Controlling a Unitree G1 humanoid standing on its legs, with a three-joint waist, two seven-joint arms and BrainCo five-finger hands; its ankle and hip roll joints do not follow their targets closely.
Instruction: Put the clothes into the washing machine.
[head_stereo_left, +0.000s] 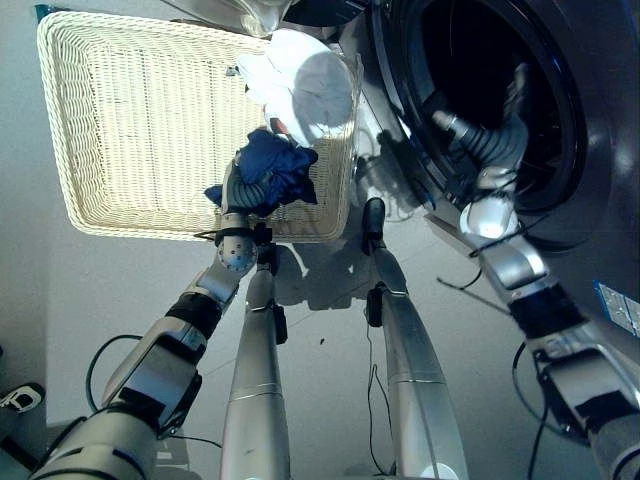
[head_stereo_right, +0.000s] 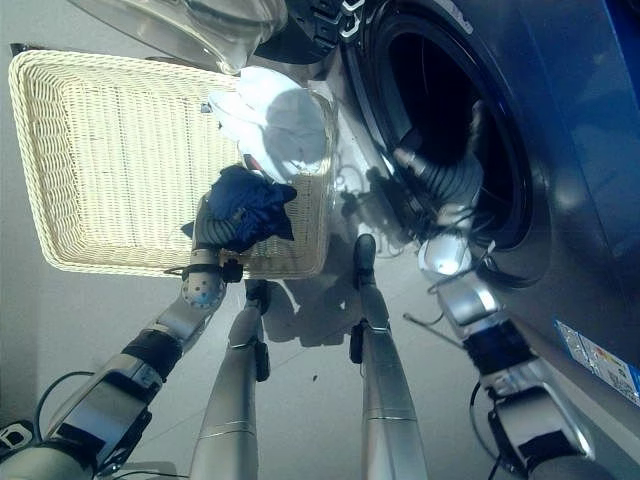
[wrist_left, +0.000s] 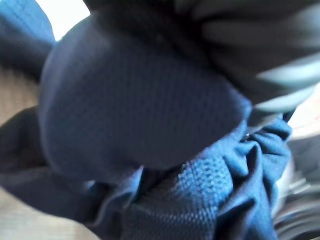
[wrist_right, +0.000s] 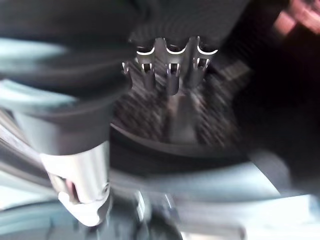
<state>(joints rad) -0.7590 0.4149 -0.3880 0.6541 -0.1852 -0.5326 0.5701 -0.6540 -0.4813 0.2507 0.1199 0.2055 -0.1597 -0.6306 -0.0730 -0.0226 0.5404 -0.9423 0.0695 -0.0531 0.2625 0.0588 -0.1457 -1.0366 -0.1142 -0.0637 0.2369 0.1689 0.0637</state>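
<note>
two garments show in the wicker basket (head_stereo_left: 130, 120), which fills the upper left of the left eye view: a dark blue garment (head_stereo_left: 275, 170) and a white garment (head_stereo_left: 305, 80). the blue one is bunched into a lump at the basket's right end, near its lower right corner, so no clear long axis can be made out; loose folds hang toward the lower left and right of the lump. the left robot hand (head_stereo_left: 240, 195) comes up from the lower left of the frame and is clenched on this blue cloth, its dark cover just below the bundle. in the left wrist view the blue mesh fabric (wrist_left: 150, 125) lies right against the camera and hides the fingers. the white garment lies just above the blue one, in the basket's upper right corner, draped over the rim; a small red patch shows at its lower edge, too small to make out.

the washing machine (head_stereo_left: 590, 120) takes the upper right of the frame, its round opening (head_stereo_left: 480, 70) dark inside. the right robot hand (head_stereo_left: 470, 135) reaches into that opening from the lower right; its fingers show against the dark drum, spread open. in the right wrist view silver fingers (wrist_right: 170, 67) show against the drum, blurred. a label (head_stereo_left: 620, 305) on the machine's front, at the right edge, is cut off and unreadable.
</note>
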